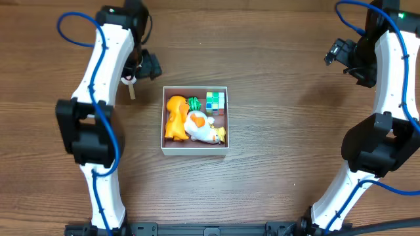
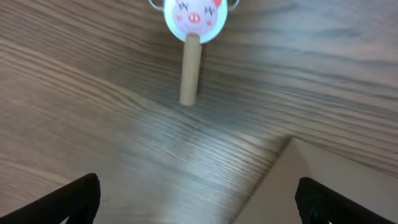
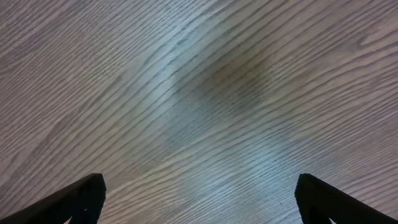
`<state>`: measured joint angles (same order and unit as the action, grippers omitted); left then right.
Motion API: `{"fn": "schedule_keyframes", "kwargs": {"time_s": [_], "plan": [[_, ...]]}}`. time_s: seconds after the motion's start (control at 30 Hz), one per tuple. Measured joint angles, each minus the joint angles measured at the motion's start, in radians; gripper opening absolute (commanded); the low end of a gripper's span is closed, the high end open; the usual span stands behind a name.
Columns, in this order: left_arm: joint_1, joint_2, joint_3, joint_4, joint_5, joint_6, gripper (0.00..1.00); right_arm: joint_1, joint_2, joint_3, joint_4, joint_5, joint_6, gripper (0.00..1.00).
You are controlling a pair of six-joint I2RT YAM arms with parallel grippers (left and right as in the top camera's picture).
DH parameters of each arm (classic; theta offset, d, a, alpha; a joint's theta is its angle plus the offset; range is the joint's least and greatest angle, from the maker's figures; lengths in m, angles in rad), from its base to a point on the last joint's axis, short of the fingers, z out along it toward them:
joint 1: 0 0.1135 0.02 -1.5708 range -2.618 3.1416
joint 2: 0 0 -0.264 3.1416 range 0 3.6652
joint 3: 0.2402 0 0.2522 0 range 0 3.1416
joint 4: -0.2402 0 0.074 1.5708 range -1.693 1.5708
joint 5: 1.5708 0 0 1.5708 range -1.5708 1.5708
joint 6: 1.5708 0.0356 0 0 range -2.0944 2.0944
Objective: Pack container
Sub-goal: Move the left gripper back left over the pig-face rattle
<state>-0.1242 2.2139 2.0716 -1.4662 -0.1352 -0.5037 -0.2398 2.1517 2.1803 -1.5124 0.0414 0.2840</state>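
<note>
Container, shallow square white cardboard box [image 1: 195, 151], holds 4 toys [image 1: 176, 118]; pig-faced wooden-stick toy [image 2: 189, 37] lies outside, so left gripper [image 2: 199, 198] hovers spread wide, empty; right gripper [image 3: 199, 198] likewise, parked.

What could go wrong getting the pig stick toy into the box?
The pig toy lies flat, thin stick: the open left gripper could slip off or shove it. The box is nearly full of toys, so the pig may perch on top or hang over the rim.
</note>
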Motion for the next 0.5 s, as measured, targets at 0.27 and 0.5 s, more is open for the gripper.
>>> {"fn": "schedule_keyframes", "kwargs": {"time_s": [0.27,0.5], "plan": [[0.0,0.048,-0.005,0.046,0.004,0.072,1.0,0.0,0.0,0.0,0.0,0.0,0.0,1.0],[0.051,0.048,-0.005,0.113,0.015,0.086,1.0,0.0,0.0,0.0,0.0,0.0,0.0,1.0]]}}
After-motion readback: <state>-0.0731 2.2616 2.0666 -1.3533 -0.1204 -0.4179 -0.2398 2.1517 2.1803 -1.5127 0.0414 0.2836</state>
